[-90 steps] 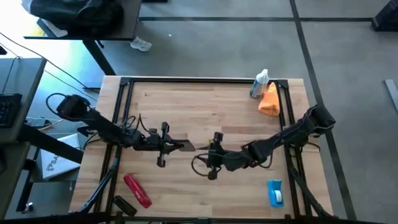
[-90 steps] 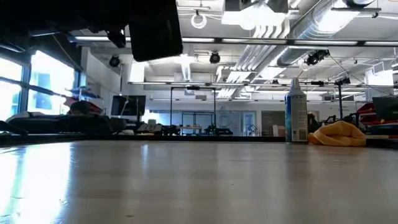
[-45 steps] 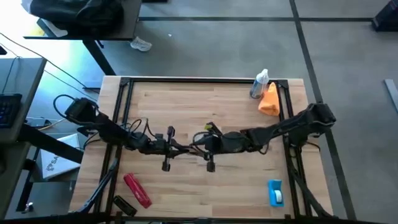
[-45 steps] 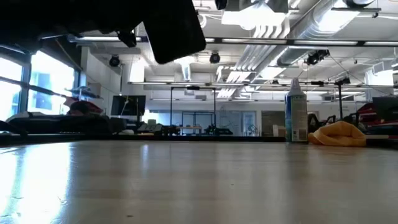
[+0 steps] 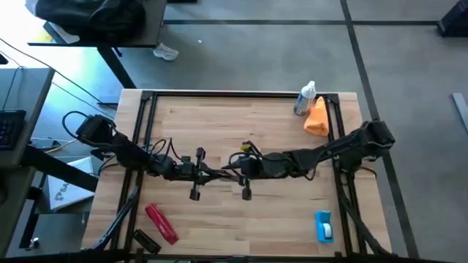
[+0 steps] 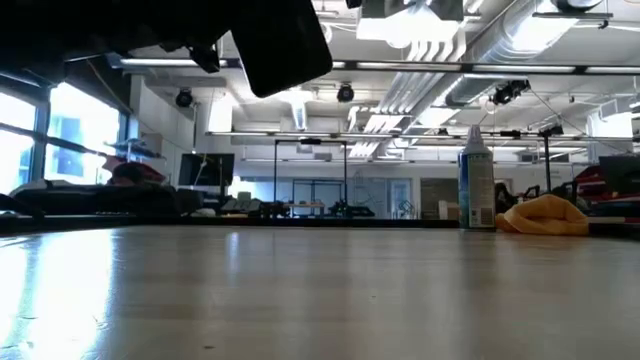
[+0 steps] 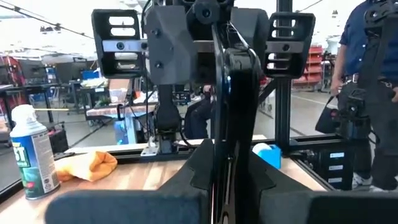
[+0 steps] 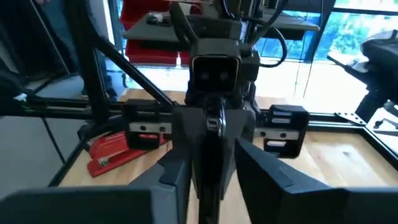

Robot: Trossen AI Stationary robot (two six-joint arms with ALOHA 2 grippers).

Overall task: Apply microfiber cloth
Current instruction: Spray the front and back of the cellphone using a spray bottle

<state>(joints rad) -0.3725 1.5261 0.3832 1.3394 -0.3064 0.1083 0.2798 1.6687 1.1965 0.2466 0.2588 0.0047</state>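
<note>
microfiber cloth (image 5: pixel 317 118) lies untouched beside spray can (image 5: pixel 304 100); left gripper (image 5: pixel 219 174) and right gripper (image 5: pixel 228 165) meet mid-table, finger state indeterminable

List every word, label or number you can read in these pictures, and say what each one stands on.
spray can: dark label print, too blurred to read.
red oblong object: white label, too small to read.
box beside the table: dark lettering, illegible.
Nothing else bears readable text.
</note>
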